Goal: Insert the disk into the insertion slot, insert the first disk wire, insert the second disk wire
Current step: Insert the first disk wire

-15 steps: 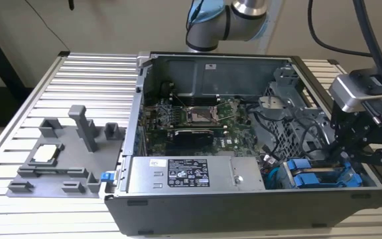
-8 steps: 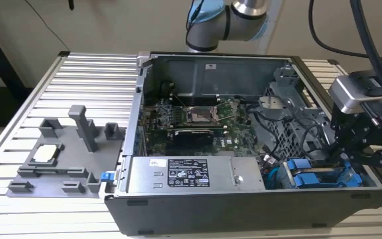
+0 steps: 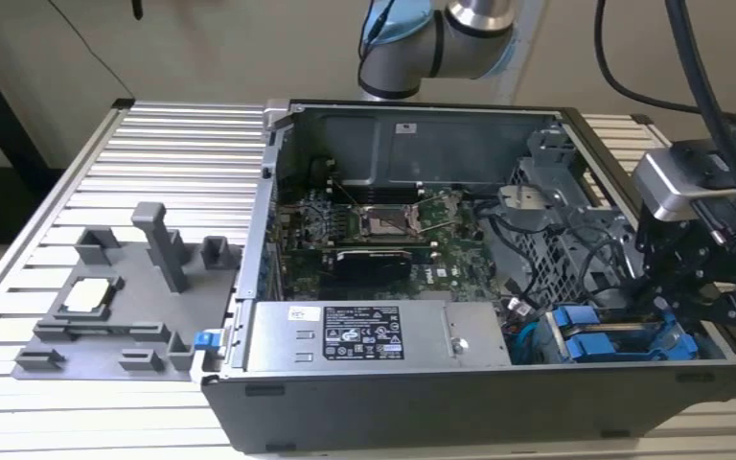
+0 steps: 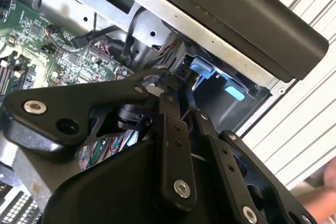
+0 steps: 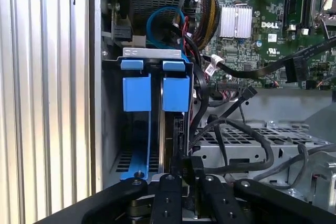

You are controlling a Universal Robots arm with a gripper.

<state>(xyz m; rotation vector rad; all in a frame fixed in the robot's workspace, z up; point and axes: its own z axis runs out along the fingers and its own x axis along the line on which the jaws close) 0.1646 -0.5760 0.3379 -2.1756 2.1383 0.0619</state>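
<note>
Where the slatted table (image 3: 150, 134) stretches off to the exterior view's left, a grey tray (image 3: 110, 337) of upright pegs sits just beside the open case (image 3: 381, 412). Moving rightward into the case, I see the power supply (image 3: 471, 335) lying against the near wall. The green board (image 3: 458, 251) is behind it, and the arm (image 3: 439, 38) rises beyond the far wall. Further right, black wires (image 3: 560, 254) trail across a perforated grey cage toward the near corner at the exterior view's right, where the slot (image 5: 176, 52) is. The disk (image 3: 575, 318) is seated in that slot, and a second carrier (image 3: 602, 347) stands just beside it, on the side nearer the case wall. At the far right the gripper (image 3: 685, 309) hangs over this corner, reaching down among the wires. In the first wrist view the gripper (image 5: 185, 163) lines up with the disk (image 5: 176, 93), at the end away from its blue handle. Its fingers (image 5: 169, 198) are drawn narrow, close together. A thick black lead (image 5: 236, 167) runs off from right beside the tips, but whether they pinch its plug I cannot tell. In the second wrist view the gripper (image 4: 167, 85) tapers to a point just short of the two blue handles, with the case's dark wall beyond them.
</note>
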